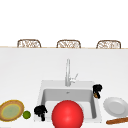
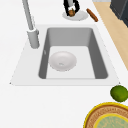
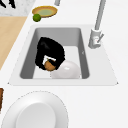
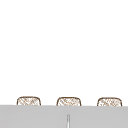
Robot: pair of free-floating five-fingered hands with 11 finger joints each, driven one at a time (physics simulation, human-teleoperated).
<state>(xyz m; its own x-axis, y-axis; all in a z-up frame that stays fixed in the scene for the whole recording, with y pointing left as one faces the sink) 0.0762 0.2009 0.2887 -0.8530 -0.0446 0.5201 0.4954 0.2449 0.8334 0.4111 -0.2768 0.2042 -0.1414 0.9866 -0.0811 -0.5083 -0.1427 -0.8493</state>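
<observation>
My right hand (image 1: 97, 89) hovers at the sink's (image 1: 41, 86) right rim, curled round a small brown thing (image 1: 96, 95). In the left side view this hand (image 2: 70, 5) holds the brown thing (image 2: 71, 12) just above a white plate (image 2: 81, 16). The right side view has the hand (image 3: 50, 51) and brown thing (image 3: 50, 66) over the basin. My left hand (image 1: 40, 111) hangs off the counter's front edge, away from a lime (image 1: 26, 114). A white bowl (image 2: 62, 60) lies in the basin. A big red round thing (image 1: 67, 114) hides the sink's front in the front view.
The white plate (image 1: 115, 106) lies right of the sink, with a brown stick (image 1: 117, 120) in front of it. A yellow-rimmed dish (image 1: 11, 110) sits at the left. The faucet (image 1: 67, 72) stands behind the basin. Three woven chair backs (image 1: 68, 44) line the counter's far edge.
</observation>
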